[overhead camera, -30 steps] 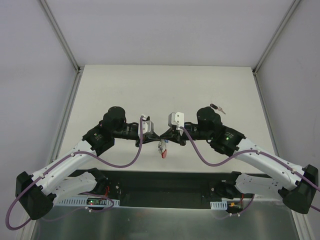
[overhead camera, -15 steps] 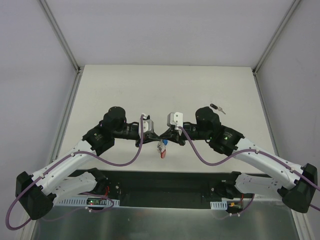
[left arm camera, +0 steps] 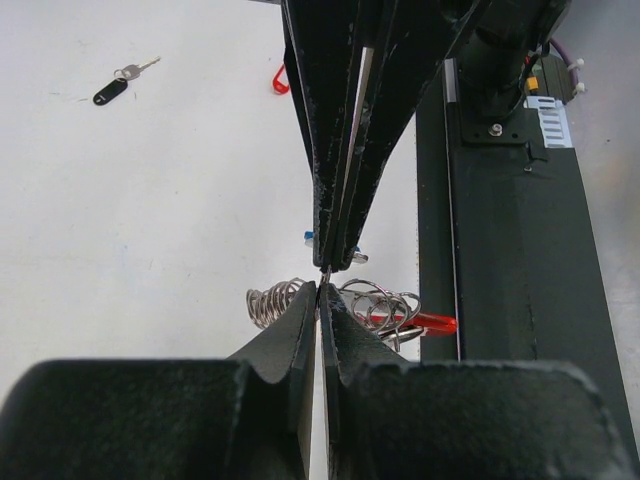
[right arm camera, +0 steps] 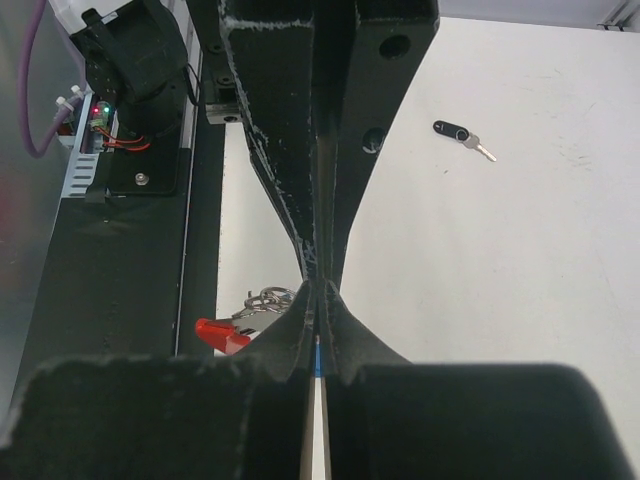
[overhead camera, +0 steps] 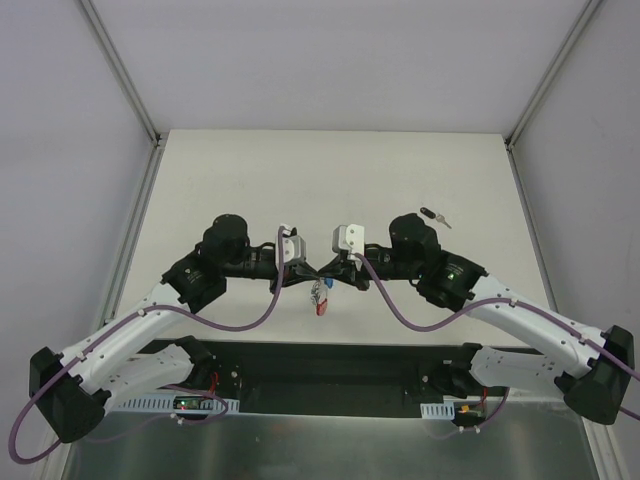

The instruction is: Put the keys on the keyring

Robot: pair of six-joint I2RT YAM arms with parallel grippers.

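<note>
My two grippers meet tip to tip above the table's near middle. The left gripper (overhead camera: 315,270) (left arm camera: 322,289) is shut, and a thin silver wire of the keyring (overhead camera: 320,298) shows at its tips. The keyring's silver rings (left arm camera: 386,305) and coiled chain (left arm camera: 272,301) hang around those tips. Its red plastic part (left arm camera: 437,322) (right arm camera: 221,333) hangs below. The right gripper (overhead camera: 329,270) (right arm camera: 318,291) is shut on the blue-headed key (right arm camera: 319,353). Only a blue sliver of it shows between the fingers, and a blue speck (left arm camera: 308,237) in the left wrist view.
A black-headed key (overhead camera: 432,213) (left arm camera: 110,92) (right arm camera: 452,130) lies on the white table to the far right. A small curved red piece (left arm camera: 279,80) peeks out behind the right gripper. The black base rail (overhead camera: 320,365) runs along the near edge, under the keyring.
Both grippers, still tip to tip, have drifted slightly left, and the hanging keyring has shifted with them. Neither gripper has opened.
</note>
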